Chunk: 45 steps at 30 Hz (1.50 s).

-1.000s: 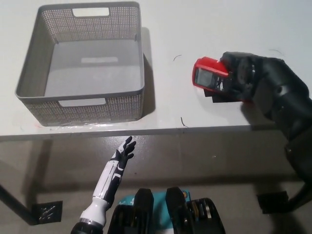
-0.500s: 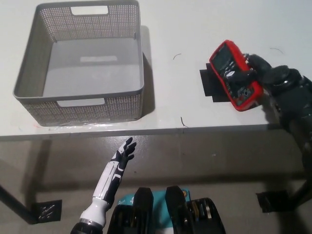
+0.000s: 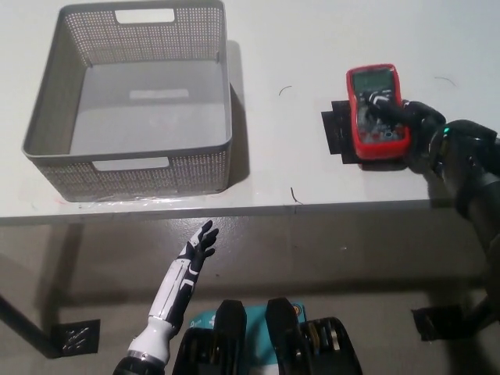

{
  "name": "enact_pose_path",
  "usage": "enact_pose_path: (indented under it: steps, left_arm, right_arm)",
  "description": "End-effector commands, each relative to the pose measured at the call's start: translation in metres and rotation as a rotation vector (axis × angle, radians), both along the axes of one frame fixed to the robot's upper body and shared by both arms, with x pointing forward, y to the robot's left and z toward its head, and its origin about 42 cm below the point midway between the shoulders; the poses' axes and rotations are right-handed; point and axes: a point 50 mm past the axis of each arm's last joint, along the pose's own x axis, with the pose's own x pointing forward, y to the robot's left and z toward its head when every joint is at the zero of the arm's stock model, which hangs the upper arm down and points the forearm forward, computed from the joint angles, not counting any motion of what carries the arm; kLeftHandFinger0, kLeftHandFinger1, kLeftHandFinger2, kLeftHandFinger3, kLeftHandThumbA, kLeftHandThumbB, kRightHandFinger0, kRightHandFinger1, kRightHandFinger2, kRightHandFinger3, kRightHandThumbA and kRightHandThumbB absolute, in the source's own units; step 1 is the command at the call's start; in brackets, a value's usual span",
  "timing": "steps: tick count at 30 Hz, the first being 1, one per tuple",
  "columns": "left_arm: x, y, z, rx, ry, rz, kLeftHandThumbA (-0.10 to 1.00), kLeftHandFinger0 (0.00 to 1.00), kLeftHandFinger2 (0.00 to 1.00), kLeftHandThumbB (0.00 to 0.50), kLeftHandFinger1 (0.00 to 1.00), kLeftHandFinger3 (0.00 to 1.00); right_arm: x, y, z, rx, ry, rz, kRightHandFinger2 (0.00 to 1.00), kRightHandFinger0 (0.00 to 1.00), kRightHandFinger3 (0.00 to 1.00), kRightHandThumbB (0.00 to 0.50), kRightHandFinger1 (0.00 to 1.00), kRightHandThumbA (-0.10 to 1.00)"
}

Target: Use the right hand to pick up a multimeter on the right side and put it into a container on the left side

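Observation:
The red multimeter point(image 3: 377, 112) is held face up above a black pad point(image 3: 334, 133) at the right of the white table. My black right hand point(image 3: 426, 133) reaches in from the right and is shut on the multimeter's lower right side, with one finger point(image 3: 388, 105) across its face. The grey perforated container point(image 3: 133, 176) stands at the left of the table with nothing inside. My white left hand point(image 3: 200, 241) hangs below the table's front edge, fingers apart, holding nothing.
The table's front edge point(image 3: 234, 211) runs across the middle of the view, with floor below it. Bare tabletop lies between the container and the multimeter. A short dark mark point(image 3: 294, 194) sits near the edge.
The multimeter, held raised and tilted in my right hand a second ago, is still held there, now face up above the black pad. My right hand has turned. The left hand has not moved.

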Motion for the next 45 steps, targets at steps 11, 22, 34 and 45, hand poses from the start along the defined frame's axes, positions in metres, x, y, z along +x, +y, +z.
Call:
enact_pose_path:
  steps: [11,22,34,45]
  left_arm:
    - [0.005,-0.005,0.016,0.013,-0.092,-0.043,1.0,1.0,1.0,0.389,1.0,1.0]
    - [0.0,-0.006,0.011,0.001,-0.072,-0.065,1.0,1.0,1.0,0.426,1.0,1.0]
    - [-0.003,-0.011,0.01,0.009,-0.069,-0.088,1.0,1.0,1.0,0.427,1.0,1.0]
    - [-0.001,-0.015,0.012,0.009,-0.075,-0.101,1.0,1.0,1.0,0.468,1.0,1.0]
  right_arm:
    - [0.011,0.081,0.315,0.693,-0.604,0.318,0.69,0.0,1.0,0.178,0.13,-0.1]
    - [-0.007,0.168,0.344,0.618,-0.566,0.429,0.7,0.0,1.0,0.115,0.1,-0.1]
    - [-0.013,0.242,0.315,0.328,-0.525,0.317,0.85,0.0,1.0,0.138,0.17,-0.1]
    - [-0.016,0.268,0.282,-0.617,-0.793,0.302,0.83,0.0,0.77,0.174,0.44,-0.1]
